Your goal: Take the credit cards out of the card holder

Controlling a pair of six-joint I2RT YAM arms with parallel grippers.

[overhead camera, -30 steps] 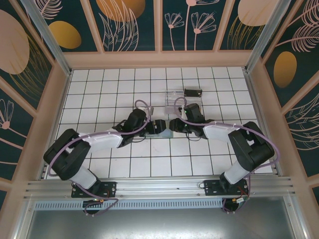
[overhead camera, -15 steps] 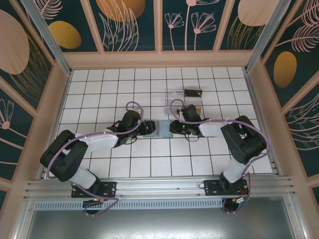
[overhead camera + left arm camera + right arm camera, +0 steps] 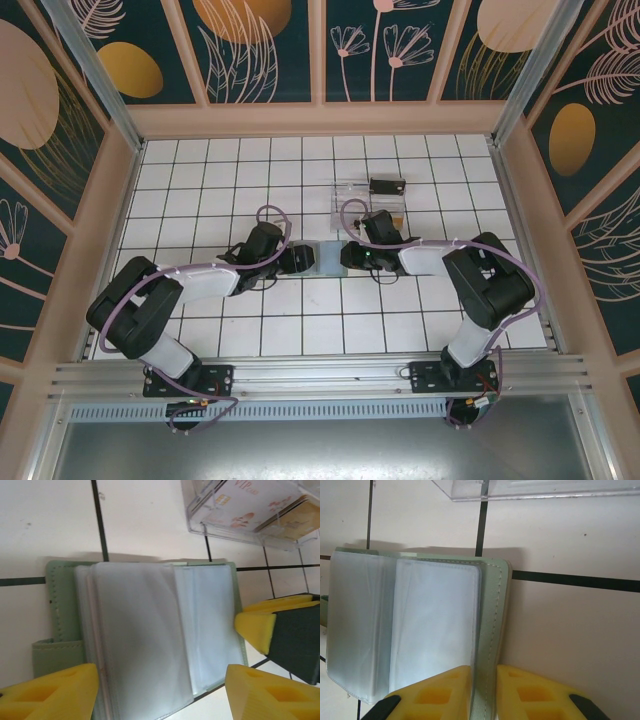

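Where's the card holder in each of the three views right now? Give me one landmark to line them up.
Top external: card holder mid-picture, on the near side of the clear tray.
Left wrist: card holder in the centre, lying open with its clear sleeves up; tray at top right.
Right wrist: card holder in the left half, open; tray along the top edge.
Shared landmark: the clear tray.

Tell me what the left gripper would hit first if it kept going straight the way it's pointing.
Probably the open card holder: its clear sleeves lie right ahead between the left gripper's spread fingers, though depth is unclear.
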